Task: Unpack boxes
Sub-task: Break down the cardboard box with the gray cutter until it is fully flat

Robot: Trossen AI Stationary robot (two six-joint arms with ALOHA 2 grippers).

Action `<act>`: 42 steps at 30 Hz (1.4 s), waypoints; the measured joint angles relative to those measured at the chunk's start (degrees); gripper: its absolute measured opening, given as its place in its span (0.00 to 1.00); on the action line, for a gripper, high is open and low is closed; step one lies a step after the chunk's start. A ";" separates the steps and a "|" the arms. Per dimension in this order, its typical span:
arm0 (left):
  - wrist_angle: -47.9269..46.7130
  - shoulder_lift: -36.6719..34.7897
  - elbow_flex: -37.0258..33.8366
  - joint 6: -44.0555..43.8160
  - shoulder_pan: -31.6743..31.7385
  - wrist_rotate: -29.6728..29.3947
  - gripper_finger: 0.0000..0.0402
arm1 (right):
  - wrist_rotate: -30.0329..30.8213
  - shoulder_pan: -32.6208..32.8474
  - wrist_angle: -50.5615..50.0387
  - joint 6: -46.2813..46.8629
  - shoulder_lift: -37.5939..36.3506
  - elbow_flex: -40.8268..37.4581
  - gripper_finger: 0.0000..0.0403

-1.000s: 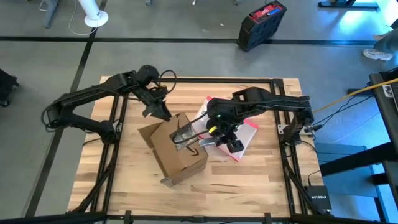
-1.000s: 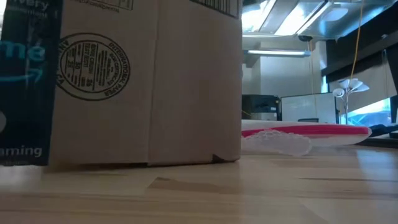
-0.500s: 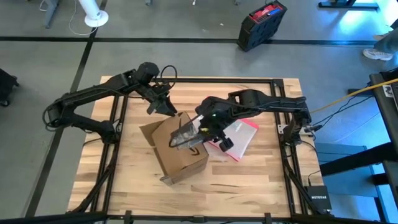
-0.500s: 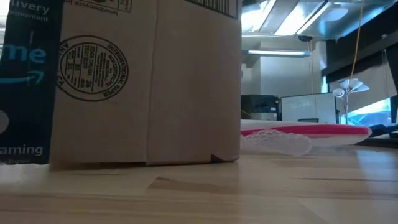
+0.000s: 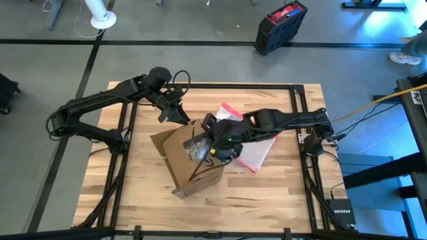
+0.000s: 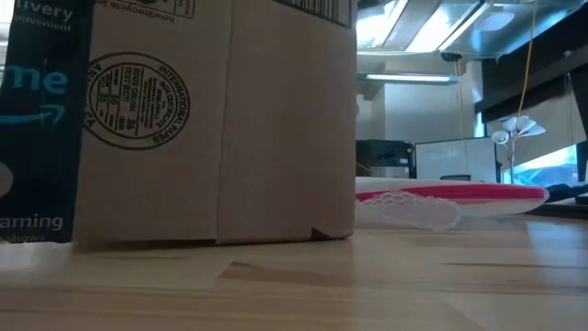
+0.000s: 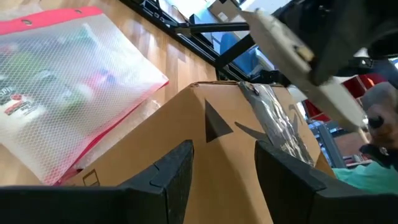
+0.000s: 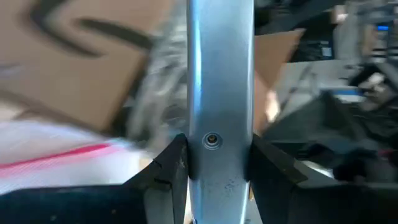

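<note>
The right gripper (image 5: 215,145), clamped on a silvery blade (image 8: 220,93), has been swung onto the box (image 5: 190,163); left gripper (image 5: 179,117) parted.

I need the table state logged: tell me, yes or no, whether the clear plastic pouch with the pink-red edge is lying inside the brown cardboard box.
No: in the low view the clear plastic pouch with the pink-red edge lies flat on the wooden table, beside the brown cardboard box.

Count on and around the table:
- cardboard box (image 5: 192,162): one, brown, printed tape strip on its side
- clear pouch with pink-red edge (image 5: 257,148): one, flat on the table
- robot arms: two, each with one gripper, left gripper (image 5: 180,118), right gripper (image 5: 212,143)
- black and red case (image 5: 280,25): one, on the floor
</note>
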 joint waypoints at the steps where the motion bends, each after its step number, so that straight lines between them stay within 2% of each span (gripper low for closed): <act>1: 0.00 0.00 0.02 -0.02 0.02 0.00 0.41 | 0.42 0.00 1.53 -0.06 0.00 0.00 0.33; 7: 0.00 0.00 0.04 -0.26 0.00 -0.13 0.41 | -0.47 0.00 5.71 -0.51 0.00 0.00 0.33; 13: 0.04 0.00 0.04 -0.02 0.02 -0.20 0.41 | -9.12 0.20 2.63 2.32 0.50 0.00 0.33; 16: 0.02 0.00 0.07 0.16 0.01 -0.20 0.41 | -10.82 0.70 2.33 2.86 0.50 0.00 0.33; 24: 0.04 0.00 0.07 0.91 0.02 -0.20 0.41 | -12.62 0.70 -1.05 3.98 0.74 0.00 0.33; 34: 0.04 0.00 0.09 1.73 0.02 -0.17 0.41 | -12.97 0.70 -2.15 6.80 1.44 0.04 0.47; 42: -0.01 0.00 0.09 1.73 0.02 -0.19 0.41 | -12.88 0.70 -2.39 8.05 1.27 0.12 0.49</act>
